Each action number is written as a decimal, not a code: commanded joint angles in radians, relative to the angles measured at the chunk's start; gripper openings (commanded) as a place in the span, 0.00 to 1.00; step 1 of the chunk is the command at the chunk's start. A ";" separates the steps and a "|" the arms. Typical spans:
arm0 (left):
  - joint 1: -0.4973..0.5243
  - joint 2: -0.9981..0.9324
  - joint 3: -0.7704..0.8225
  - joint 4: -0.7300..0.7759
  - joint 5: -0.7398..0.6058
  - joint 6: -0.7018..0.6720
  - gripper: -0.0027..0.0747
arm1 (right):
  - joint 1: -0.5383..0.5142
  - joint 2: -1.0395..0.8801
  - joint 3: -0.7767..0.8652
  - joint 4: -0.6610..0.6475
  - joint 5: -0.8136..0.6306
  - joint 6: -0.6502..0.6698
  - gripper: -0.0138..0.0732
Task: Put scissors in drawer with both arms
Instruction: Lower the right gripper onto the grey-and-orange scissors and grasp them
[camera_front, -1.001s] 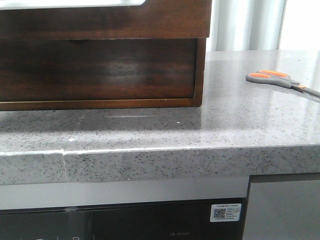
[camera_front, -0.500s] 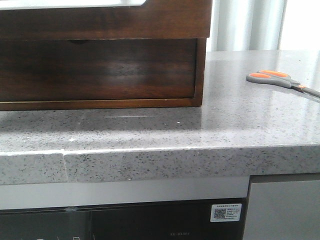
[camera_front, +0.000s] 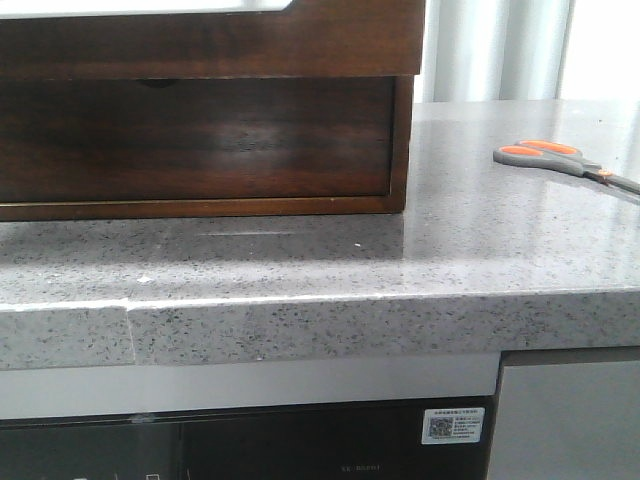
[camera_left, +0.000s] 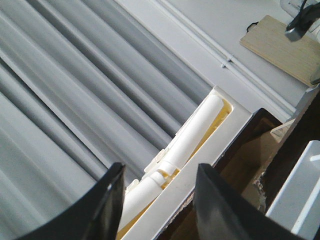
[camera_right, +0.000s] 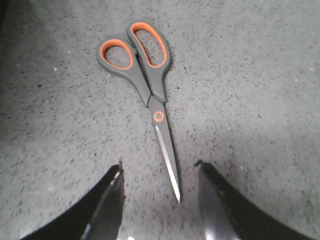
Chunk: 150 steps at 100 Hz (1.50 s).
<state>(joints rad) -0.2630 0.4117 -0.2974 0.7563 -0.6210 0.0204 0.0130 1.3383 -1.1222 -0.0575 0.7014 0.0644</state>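
Bright window backlight, glossy counter (camera_front: 480, 230) glare, seemingly soft focus.

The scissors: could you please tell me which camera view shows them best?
The right wrist view: the scissors lie whole on the countertop, blades pointing between the open right end effector. The front view shows them small at the right edge, tips cut off. The left wrist view shows none.

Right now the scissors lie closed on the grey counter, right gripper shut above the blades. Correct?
Not quite. The right gripper is open, its fingers apart on either side of the blade tips, as the right wrist view shows. The scissors do lie closed on the grey counter.
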 joint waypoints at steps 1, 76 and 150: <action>-0.001 0.004 -0.026 -0.050 -0.026 -0.020 0.43 | 0.000 0.079 -0.139 -0.007 0.059 -0.032 0.51; -0.001 0.004 -0.026 -0.050 -0.004 -0.026 0.43 | 0.006 0.551 -0.616 0.072 0.384 -0.185 0.51; -0.001 0.004 -0.026 -0.050 -0.004 -0.026 0.43 | 0.006 0.634 -0.616 0.045 0.387 -0.185 0.51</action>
<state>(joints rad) -0.2630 0.4115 -0.2958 0.7489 -0.5893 0.0078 0.0188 1.9944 -1.7204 -0.0123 1.1001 -0.1096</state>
